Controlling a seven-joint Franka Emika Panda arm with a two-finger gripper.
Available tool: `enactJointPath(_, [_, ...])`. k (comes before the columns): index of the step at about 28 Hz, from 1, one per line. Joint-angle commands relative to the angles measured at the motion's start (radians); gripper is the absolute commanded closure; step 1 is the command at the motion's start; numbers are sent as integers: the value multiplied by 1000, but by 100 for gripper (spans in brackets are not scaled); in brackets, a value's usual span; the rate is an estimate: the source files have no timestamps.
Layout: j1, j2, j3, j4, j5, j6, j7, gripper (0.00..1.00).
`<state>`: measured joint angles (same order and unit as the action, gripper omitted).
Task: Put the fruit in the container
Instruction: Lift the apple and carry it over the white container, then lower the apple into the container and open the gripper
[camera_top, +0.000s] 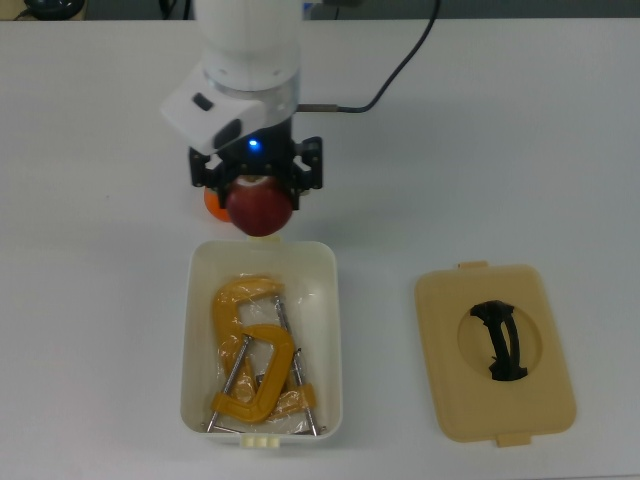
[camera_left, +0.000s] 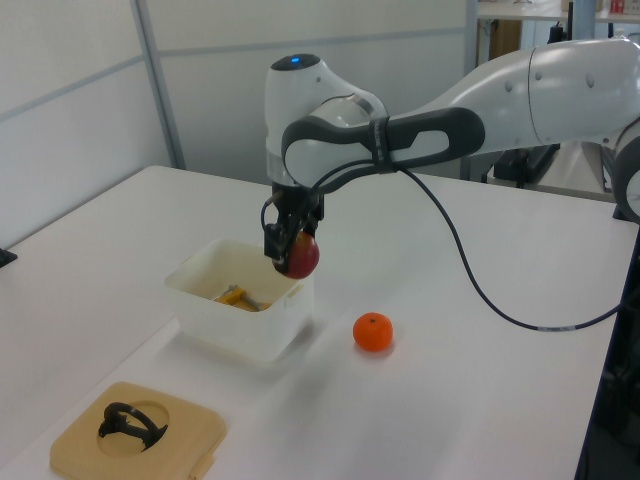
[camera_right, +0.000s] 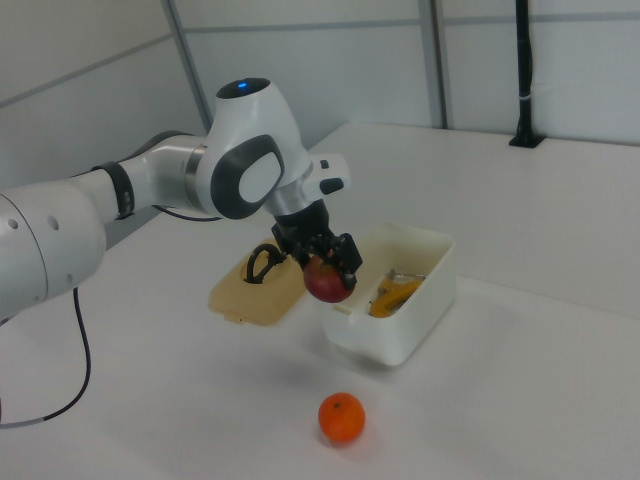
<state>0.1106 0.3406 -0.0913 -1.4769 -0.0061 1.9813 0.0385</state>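
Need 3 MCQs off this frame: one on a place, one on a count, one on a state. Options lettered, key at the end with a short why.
1. Where is the orange?
A. in the container
B. on the table beside the container
C. on the lid

2. How many yellow clamps lie in the container?
A. none
B. two
C. four

3. What is the state of the apple?
A. resting on the table
B. lying in the container
C. held in the air by the gripper

Key: 1 B, the left view shows it on the bare table, apart from the container. 2 B, the top view shows two inside. 3 C, the apple hangs clamped above the container's rim in the left view.
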Motion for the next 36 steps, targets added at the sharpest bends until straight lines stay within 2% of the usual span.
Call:
enactJointPath(1, [-11, 44, -1, 35, 15, 59, 31, 89])
enactJointPath(3, [-14, 58, -1, 35, 15, 91, 56, 67])
enactJointPath(5, [-17, 64, -1, 35, 15, 108, 84, 39])
enactJointPath(7, [-17, 69, -1, 35, 15, 129, 106, 29])
enactJointPath(9, [-17, 69, -1, 35, 15, 145, 121, 6])
enactJointPath(10, [-17, 69, 1, 35, 15, 146, 121, 0])
enactJointPath(24, [-12, 46, 4, 30, 14, 122, 113, 0])
enactJointPath(31, [-5, 35, 13, 18, -25, -171, 31, 0])
enactJointPath(36, [-8, 38, 12, 7, -46, -246, -6, 0])
